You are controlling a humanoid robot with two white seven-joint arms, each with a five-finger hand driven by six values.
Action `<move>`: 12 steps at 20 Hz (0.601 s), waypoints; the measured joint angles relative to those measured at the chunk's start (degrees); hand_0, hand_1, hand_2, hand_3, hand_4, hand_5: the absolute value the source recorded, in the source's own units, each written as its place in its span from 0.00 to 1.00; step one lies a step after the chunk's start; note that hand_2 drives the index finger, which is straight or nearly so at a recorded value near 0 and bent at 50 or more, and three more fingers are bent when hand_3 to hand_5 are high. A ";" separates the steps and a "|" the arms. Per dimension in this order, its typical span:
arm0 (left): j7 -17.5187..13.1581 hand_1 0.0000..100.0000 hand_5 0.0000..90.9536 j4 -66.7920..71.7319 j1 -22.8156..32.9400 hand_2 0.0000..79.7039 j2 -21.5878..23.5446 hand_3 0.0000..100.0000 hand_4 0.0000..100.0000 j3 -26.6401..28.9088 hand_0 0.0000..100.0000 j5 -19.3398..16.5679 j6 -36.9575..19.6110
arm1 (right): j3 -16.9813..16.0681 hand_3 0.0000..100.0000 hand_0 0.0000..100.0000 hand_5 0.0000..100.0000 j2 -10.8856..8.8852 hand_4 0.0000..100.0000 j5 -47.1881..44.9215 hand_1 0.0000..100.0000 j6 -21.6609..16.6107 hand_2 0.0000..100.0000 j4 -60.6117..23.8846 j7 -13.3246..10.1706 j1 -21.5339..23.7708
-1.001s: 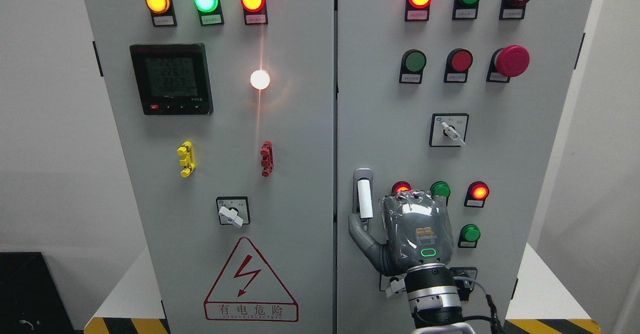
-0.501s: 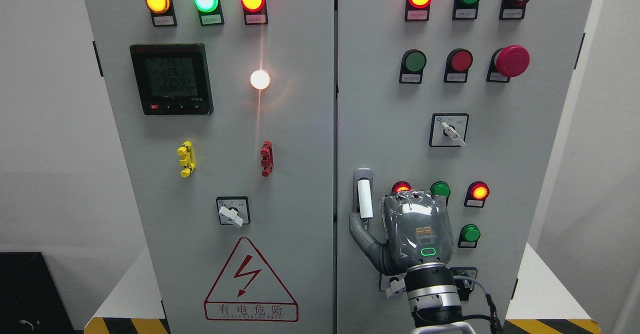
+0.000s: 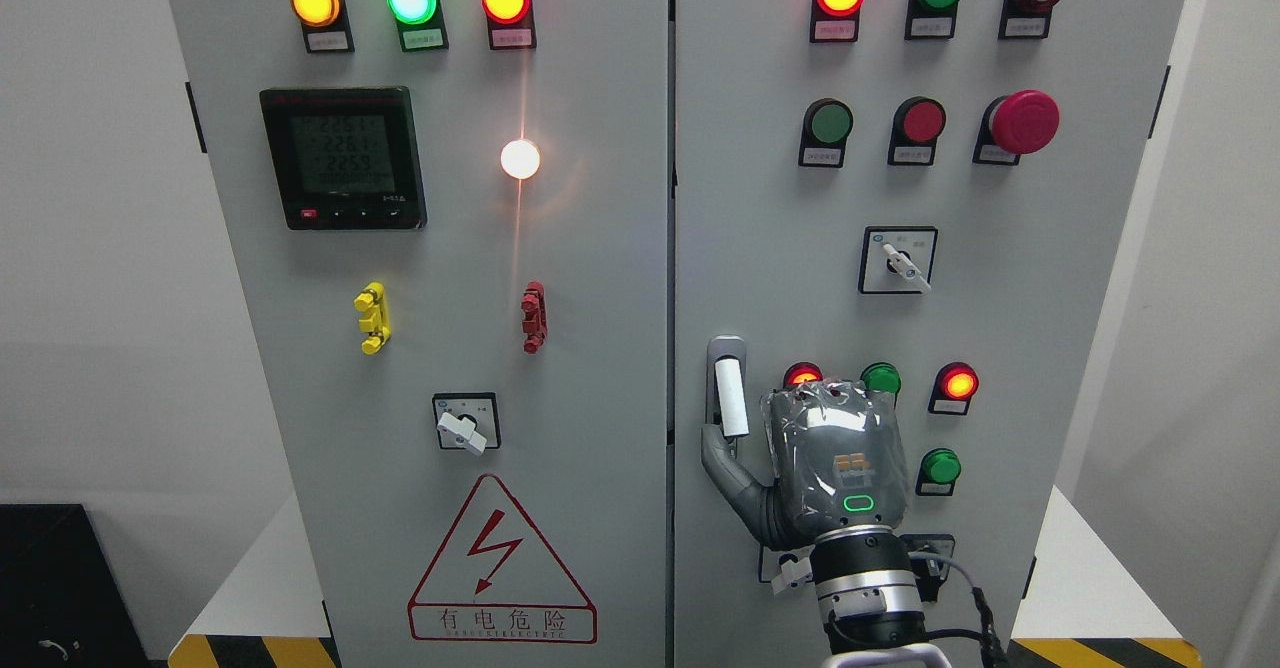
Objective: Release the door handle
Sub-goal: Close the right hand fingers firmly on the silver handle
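Note:
The door handle (image 3: 729, 396) is a white upright lever in a grey plate at the left edge of the right cabinet door (image 3: 780, 248). My right hand (image 3: 835, 458) comes up from the bottom right, its back toward me, just right of and below the handle. Its thumb (image 3: 722, 458) is spread out to the left, with the tip right under the lever's lower end. The whole lever shows and nothing is closed around it. The other fingers point toward the door and are hidden behind the palm. The left arm does not show.
Lit red and green indicator lamps (image 3: 958, 384) sit close around the hand. A rotary switch (image 3: 899, 261) and a red mushroom button (image 3: 1022, 121) are higher on the right door. The left door (image 3: 450, 248) carries a meter, lamps and a hazard triangle.
The right hand has shifted a few pixels to the right, so the thumb is slightly further from the door's left edge. The handle's lower end has swung slightly to the right.

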 measured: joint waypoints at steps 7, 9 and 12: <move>0.00 0.56 0.00 0.00 0.00 0.00 0.00 0.00 0.00 0.00 0.12 0.00 0.00 | -0.06 1.00 0.48 1.00 0.00 1.00 -0.01 0.20 0.05 1.00 -0.06 0.26 -0.01; 0.00 0.56 0.00 0.00 0.00 0.00 0.00 0.00 0.00 0.00 0.12 0.00 0.00 | -0.09 1.00 0.48 1.00 0.00 1.00 -0.02 0.20 0.05 1.00 -0.07 0.26 -0.01; 0.00 0.56 0.00 0.00 0.00 0.00 0.00 0.00 0.00 0.00 0.12 0.00 0.00 | -0.14 1.00 0.49 1.00 0.00 1.00 -0.02 0.20 0.05 1.00 -0.08 0.10 -0.01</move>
